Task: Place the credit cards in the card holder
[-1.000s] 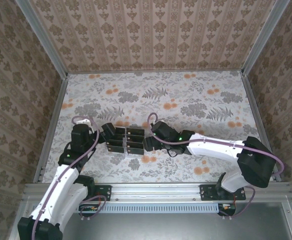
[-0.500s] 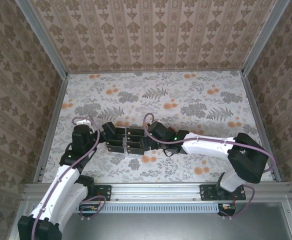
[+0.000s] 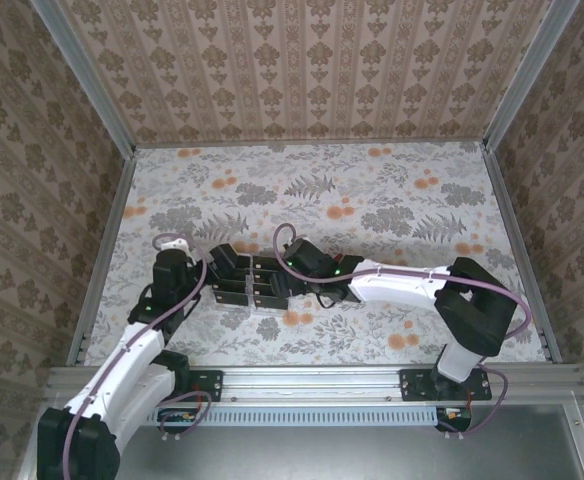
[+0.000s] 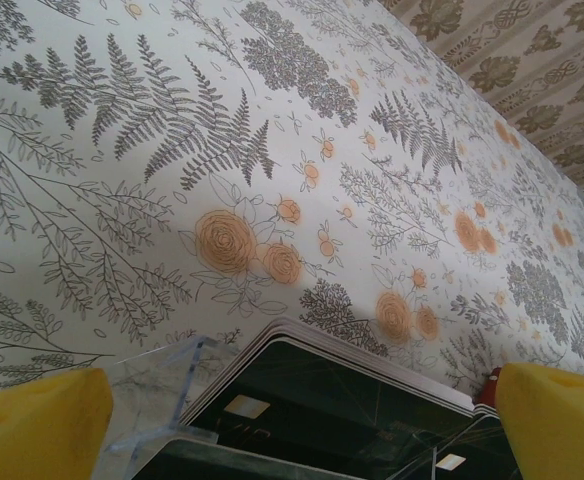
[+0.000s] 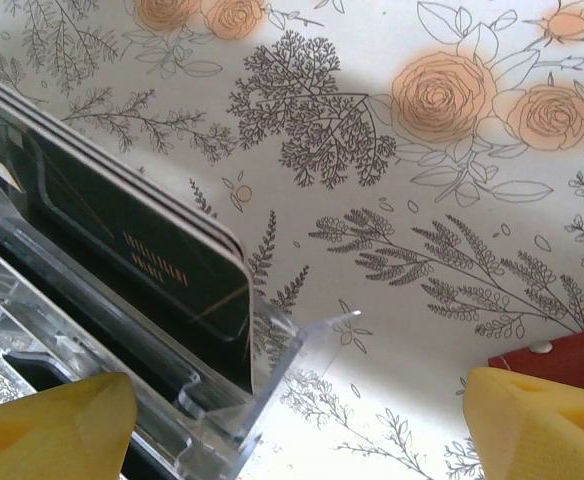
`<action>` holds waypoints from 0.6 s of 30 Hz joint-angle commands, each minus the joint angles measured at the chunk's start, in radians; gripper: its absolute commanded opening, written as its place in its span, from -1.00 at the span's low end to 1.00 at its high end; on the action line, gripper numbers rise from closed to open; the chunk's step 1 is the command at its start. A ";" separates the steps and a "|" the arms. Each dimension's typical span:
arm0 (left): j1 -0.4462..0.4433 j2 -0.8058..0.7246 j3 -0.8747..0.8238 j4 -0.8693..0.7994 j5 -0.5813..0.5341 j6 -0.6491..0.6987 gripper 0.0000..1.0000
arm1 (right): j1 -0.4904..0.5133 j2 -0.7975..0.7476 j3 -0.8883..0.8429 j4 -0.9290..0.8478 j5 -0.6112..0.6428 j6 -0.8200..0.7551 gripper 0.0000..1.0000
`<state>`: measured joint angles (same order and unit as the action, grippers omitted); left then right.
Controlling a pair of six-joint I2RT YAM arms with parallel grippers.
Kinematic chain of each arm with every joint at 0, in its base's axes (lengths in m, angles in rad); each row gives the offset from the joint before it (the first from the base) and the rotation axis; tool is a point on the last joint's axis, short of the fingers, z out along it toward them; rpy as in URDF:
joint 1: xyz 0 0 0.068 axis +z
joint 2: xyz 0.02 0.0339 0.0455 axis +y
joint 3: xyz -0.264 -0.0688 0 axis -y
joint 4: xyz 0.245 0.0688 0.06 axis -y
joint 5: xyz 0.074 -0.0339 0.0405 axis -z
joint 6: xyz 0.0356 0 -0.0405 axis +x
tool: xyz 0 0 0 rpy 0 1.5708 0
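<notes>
The credit cards (image 3: 262, 282) are black stacks standing in the slots of a clear plastic tray (image 5: 272, 385), which lies at the lower middle of the overhead frame on the flower-patterned table (image 3: 372, 200). The left gripper (image 3: 215, 265) is at the tray's left side in that frame and the right gripper (image 3: 280, 285) at its right side, so the tray sits between them. In the left wrist view the yellow fingers (image 4: 37, 425) stand spread at the bottom corners, pinching nothing; a card stack and a clear tray wall show low in the frame between them. The right wrist view also has its fingers wide apart with nothing pinched, and a tray corner with cards fills the lower left. The card holder (image 5: 562, 360) shows there as a red corner at the lower right edge, flat on the table, apart from the tray.
</notes>
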<state>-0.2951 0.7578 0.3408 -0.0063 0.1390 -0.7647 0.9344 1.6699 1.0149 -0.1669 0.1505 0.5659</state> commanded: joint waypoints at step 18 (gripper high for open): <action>-0.051 0.244 0.087 0.212 0.014 -0.024 1.00 | -0.180 0.134 0.173 -0.031 -0.009 -0.094 0.66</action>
<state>-0.3317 0.9714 0.3744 0.1349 0.1532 -0.7685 0.7784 1.7782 1.1515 -0.1726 0.1455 0.4927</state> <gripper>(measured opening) 0.997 0.833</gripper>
